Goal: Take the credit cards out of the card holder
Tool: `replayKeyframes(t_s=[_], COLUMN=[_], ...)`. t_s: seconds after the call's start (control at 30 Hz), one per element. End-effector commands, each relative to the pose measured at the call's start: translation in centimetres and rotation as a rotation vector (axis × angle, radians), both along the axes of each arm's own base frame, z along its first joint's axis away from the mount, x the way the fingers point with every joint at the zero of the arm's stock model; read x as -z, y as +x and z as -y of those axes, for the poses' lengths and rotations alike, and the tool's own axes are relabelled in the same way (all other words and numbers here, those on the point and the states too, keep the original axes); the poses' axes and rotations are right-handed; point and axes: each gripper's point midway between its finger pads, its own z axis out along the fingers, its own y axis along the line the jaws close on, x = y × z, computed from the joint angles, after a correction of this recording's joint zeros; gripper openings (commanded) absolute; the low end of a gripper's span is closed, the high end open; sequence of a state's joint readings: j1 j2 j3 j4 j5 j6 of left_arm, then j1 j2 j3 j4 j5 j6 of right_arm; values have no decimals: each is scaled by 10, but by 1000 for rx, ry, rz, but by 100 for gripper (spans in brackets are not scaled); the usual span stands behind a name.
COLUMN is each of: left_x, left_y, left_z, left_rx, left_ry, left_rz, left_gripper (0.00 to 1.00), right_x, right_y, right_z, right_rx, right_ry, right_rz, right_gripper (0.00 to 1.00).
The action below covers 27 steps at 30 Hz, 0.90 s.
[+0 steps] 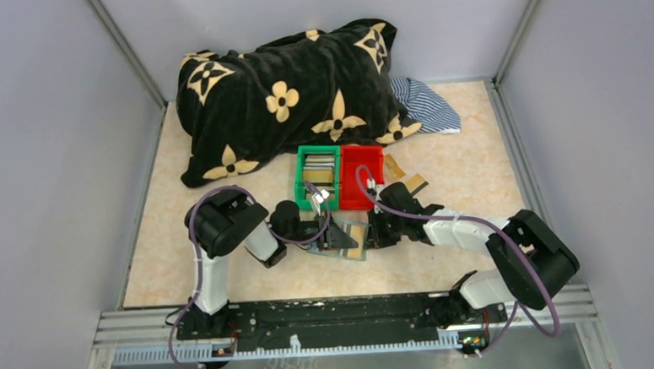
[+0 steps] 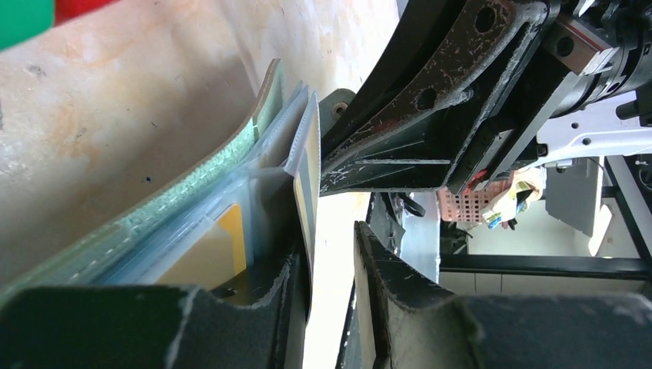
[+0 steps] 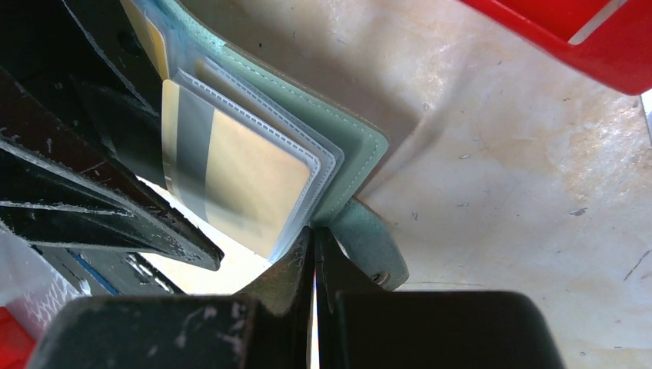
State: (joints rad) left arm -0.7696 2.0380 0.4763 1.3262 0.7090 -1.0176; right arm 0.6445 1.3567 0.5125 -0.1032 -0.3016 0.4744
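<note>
The grey-green card holder lies nearly flat on the table between my two grippers, its see-through pockets fanned out. In the right wrist view a gold credit card with a dark stripe sits in the outer pocket of the card holder. My right gripper is shut on the holder's corner beside the closure tab. My left gripper is open, with one pocket leaf standing between its fingers against the left one. A yellow card shows in another pocket. Two loose gold cards lie right of the red bin.
A green bin with cards and a red bin stand just behind the grippers. A black blanket with tan flowers and a striped cloth lie at the back. Grey walls enclose the table.
</note>
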Motion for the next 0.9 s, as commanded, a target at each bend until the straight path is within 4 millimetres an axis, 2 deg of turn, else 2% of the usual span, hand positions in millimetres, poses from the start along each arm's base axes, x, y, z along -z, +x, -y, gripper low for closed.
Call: replayKeyframes(t_s=[0.0, 0.07, 0.3, 0.43, 0.5, 0.73, 0.87], left_x=[7, 9, 19, 21, 22, 21, 22], left_y=[-17, -16, -9, -8, -8, -8, -9], left_z=[-4, -4, -6, -6, -5, -5, -6], left_rx=[71, 68, 36, 36, 39, 38, 39], left_ry=[18, 20, 62, 65, 64, 62, 63], left_rz=[-17, -22, -53, -62, -65, -67, -71], left_gripper=[32, 32, 27, 27, 29, 30, 30], right_x=[14, 5, -45, -67, -66, -39, -35], right_y=[4, 3, -5, -3, -2, 1, 3], right_z=[9, 8, 8, 7, 5, -6, -10], right_rx=[17, 9, -48, -48, -54, -70, -74], right_ry=[-61, -52, 22, 60, 66, 74, 88], right_rz=[21, 32, 118, 171, 166, 116, 112], right_gripper=[0, 0, 0, 0, 0, 0, 0])
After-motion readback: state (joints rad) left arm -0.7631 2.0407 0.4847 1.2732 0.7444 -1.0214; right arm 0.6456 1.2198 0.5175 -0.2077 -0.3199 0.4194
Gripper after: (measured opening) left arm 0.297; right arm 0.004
